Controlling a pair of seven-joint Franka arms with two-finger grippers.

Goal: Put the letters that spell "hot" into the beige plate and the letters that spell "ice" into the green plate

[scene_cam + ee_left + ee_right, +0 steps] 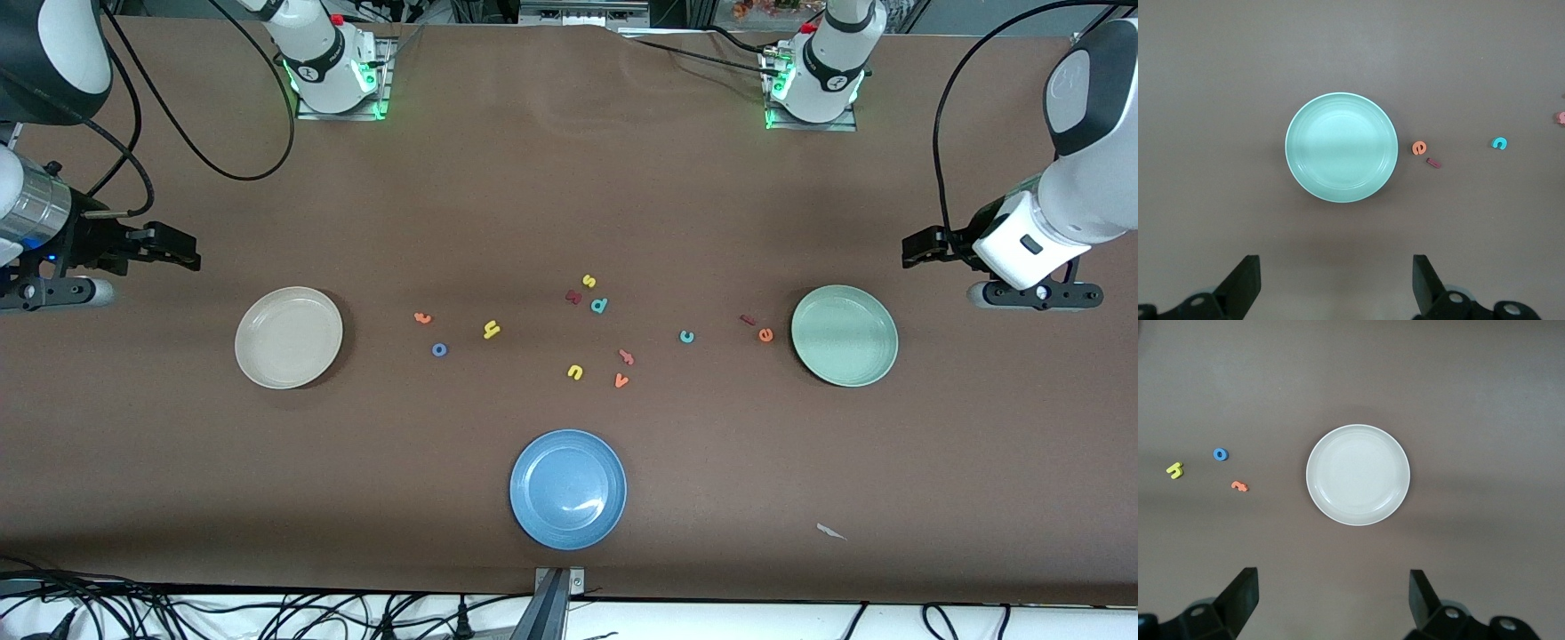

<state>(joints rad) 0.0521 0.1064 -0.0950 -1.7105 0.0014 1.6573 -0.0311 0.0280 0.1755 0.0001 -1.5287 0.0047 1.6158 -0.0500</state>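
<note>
Plates: beige plate [288, 337] at the right arm's end and green plate [844, 335] at the left arm's end, both holding nothing. Yellow h [491, 330], blue o [439, 349] and orange t [423, 317] lie on the table near the beige plate. Dark red i [748, 319], its long axis slanted, and orange e [765, 335] lie just beside the green plate, teal c [686, 336] near them. Left gripper [1337, 283] and right gripper [1334, 600] wait above their plates' table ends, fingers apart.

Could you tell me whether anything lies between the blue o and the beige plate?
Nothing visible does. The blue o lies on bare table beside the beige plate, with only brown cloth between them; the orange t sits slightly farther from the front camera, off that path.
</note>
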